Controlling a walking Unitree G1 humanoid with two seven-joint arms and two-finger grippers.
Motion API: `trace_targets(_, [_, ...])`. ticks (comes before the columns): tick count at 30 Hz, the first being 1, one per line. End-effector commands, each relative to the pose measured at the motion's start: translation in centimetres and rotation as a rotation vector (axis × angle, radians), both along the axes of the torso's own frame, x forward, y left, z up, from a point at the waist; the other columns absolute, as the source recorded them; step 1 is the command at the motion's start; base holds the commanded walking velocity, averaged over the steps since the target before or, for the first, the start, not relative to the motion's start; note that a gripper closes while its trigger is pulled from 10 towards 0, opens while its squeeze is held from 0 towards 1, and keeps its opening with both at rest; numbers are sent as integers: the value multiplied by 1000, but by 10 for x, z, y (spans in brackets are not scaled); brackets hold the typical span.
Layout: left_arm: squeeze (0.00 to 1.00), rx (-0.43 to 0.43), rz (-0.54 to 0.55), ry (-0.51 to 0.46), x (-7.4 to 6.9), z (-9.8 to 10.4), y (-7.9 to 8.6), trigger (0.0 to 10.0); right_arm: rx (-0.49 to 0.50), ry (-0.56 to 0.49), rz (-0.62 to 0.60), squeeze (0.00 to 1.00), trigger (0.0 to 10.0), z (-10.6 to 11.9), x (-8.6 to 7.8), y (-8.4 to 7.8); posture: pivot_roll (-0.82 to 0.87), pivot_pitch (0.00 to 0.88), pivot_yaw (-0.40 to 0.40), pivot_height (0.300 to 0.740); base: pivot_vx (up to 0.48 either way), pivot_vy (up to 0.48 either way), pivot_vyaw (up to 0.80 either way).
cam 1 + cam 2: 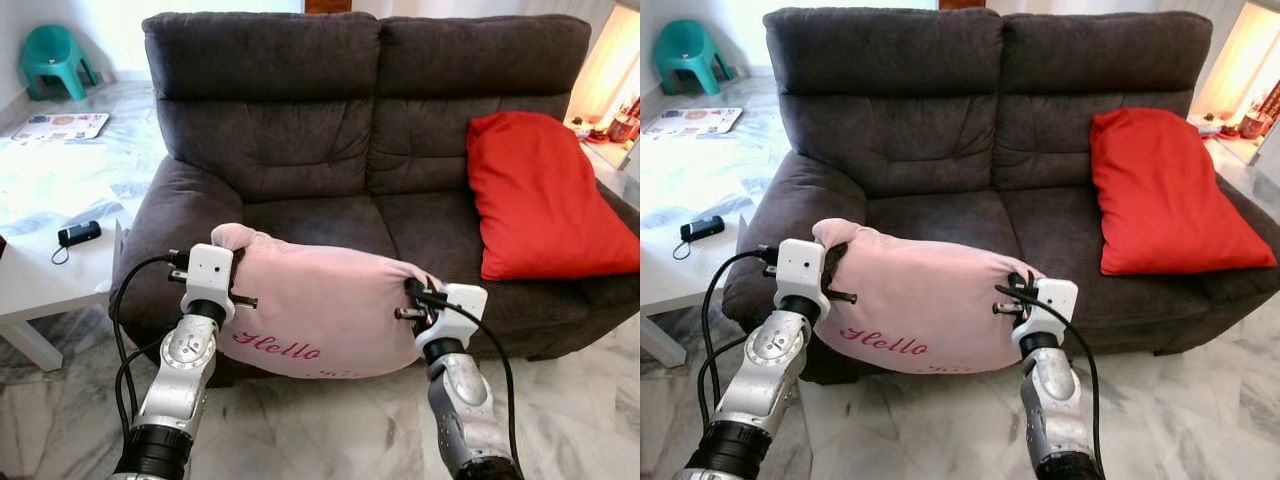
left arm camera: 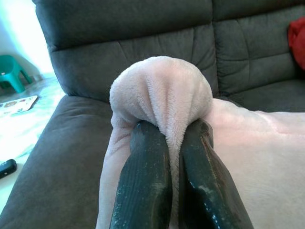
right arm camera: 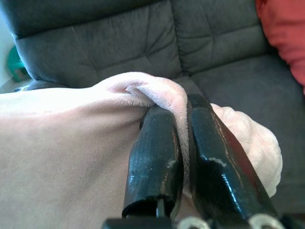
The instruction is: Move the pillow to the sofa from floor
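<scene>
A pink pillow point(image 1: 320, 300) with red "Hello" lettering hangs in the air in front of the dark grey sofa point(image 1: 300, 150), level with the front of its left seat cushion. My left gripper point(image 1: 236, 262) is shut on the pillow's left corner; the fabric bunches between its fingers point(image 2: 145, 181). At the other end, my right gripper point(image 1: 412, 290) is shut on the right corner, with plush pinched between its fingers point(image 3: 157, 162). The pillow is stretched between both arms.
A large red pillow point(image 1: 540, 195) leans on the sofa's right seat. A low white table point(image 1: 50, 270) with a small black device point(image 1: 78, 233) stands to the left. A teal stool point(image 1: 55, 58) sits far back left. The floor is marble.
</scene>
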State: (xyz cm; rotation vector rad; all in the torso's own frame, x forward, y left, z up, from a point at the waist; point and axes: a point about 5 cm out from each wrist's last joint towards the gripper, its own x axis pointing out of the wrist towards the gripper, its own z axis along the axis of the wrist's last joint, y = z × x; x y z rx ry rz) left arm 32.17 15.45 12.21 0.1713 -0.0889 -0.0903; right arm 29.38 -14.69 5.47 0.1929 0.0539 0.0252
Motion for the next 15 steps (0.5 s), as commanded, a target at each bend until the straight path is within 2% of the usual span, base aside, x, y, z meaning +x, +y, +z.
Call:
trace_targets(1, [0,-4,0,-33,4,9,1,10000,2,-99,-32,0,10000,21,8,-6,83,0,-5,740,0,0,0])
trace_targets(12, [0,-24,62,-66,-4,10,10,10000,-22,-137,-1,0,10000,34,16,-6,124,0,-55,740,0,0,0])
trace_targets(15, [0,-26,115,-90,-9,13,20,10000,-20,-138,2,0,10000,35,17,-7,137,0,-65,740,0,0,0])
